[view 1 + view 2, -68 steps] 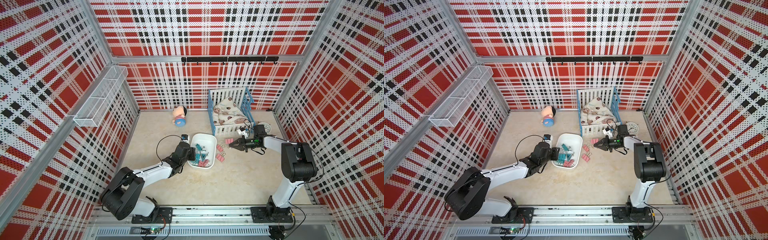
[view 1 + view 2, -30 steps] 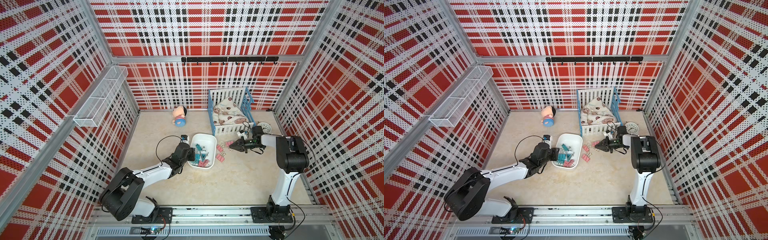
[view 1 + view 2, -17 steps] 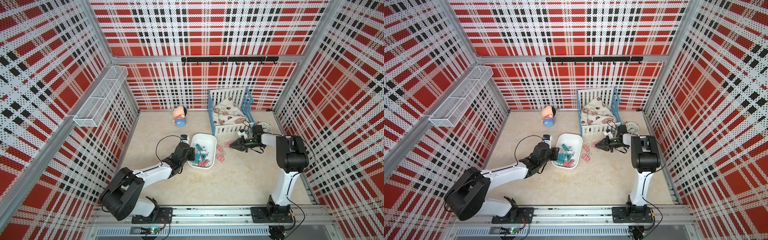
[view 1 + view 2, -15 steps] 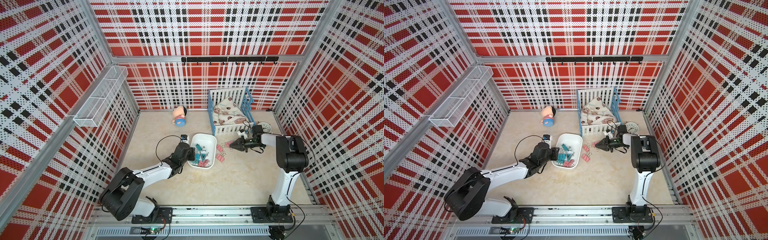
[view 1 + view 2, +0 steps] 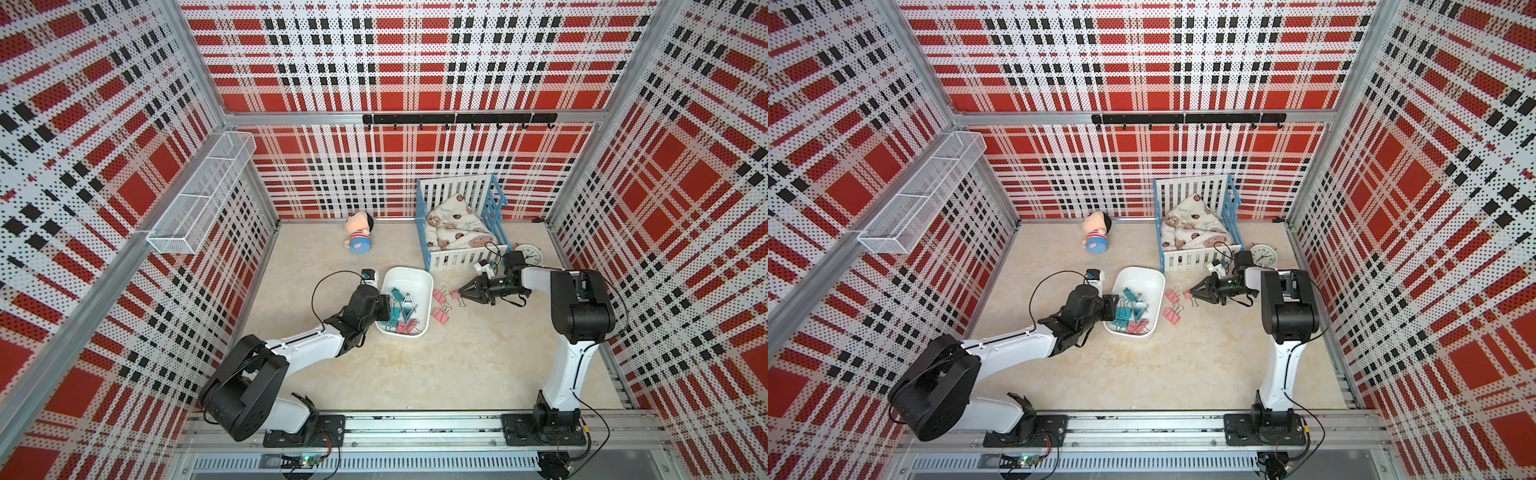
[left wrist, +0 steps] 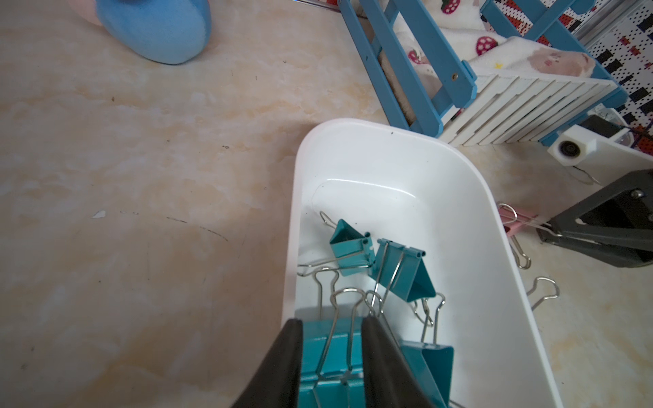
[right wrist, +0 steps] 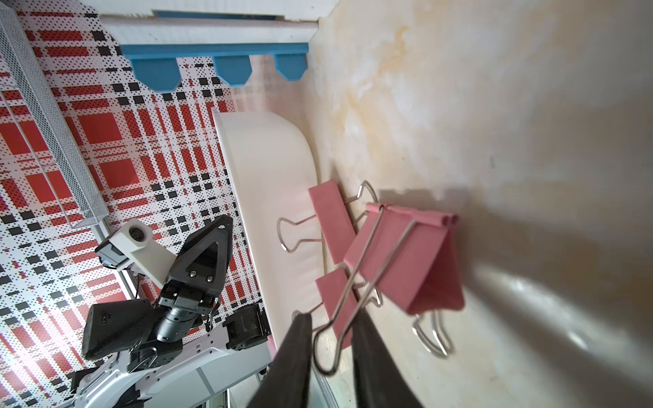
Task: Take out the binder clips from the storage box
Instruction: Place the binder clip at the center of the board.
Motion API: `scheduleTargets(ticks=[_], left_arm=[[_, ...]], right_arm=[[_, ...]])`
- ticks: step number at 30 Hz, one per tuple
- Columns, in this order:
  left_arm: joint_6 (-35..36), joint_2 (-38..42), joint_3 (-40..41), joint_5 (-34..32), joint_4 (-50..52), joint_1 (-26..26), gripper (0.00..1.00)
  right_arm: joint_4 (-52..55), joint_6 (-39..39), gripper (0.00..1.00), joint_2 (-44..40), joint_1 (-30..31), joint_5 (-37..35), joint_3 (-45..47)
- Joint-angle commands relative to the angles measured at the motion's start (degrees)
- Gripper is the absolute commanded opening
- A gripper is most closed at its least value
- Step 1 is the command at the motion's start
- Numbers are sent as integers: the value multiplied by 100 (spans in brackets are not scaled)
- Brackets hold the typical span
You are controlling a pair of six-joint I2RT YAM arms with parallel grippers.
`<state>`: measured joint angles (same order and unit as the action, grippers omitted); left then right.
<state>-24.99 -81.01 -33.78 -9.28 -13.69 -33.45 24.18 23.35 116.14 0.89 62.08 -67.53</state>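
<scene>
While a good many binder clips (image 5: pixel 400 311) sit in the box (image 5: pixel 411 279), the entry reads as follows.

Item 1, step in hand: unloading, part done (judged). Three pink ones lie out on the table (image 5: pixel 415 374), just beside the box's long wall on the right arm's side. A teal and pink mix is inside, bunched at the box end nearer the table's front edge. The other end is bare. The box itself stands approx. mid-table.

Item 2, left gripper (image 6: pixel 332 319): inside the box at the crowded end, fingers part open at both flanks of a teal clip (image 6: pixel 330 356), its wire handle lying up betw. them. The clip sits low in the box, not lifted clear (cannot tell if it touches the floor).

Item 3, right gripper (image 7: pixel 332 314): low over the table beside the box, jaws part open. The wire handle of a pink clip (image 7: pixel 406 258) passes betw. the fingers w/ a gap showing, so it is not clamped as far as seen. The clip body is just ahead of the fingertips, next to the two other pink ones.

Item 4, next move (est.): the right needs to back straight off w/o snagging that handle loop. The left needs to grip its teal clip, raise it over the rim and carry it to bare table, minding neighbours whose handles overlap close by (tangle risk).
</scene>
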Motion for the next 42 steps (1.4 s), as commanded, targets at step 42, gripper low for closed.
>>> scheduleTargets(ticks=[42], left_arm=[[-313,364,309,-293,309,-355,35]], right_arm=[[1372,-1813,40,-119,3373,-4012,-2583]])
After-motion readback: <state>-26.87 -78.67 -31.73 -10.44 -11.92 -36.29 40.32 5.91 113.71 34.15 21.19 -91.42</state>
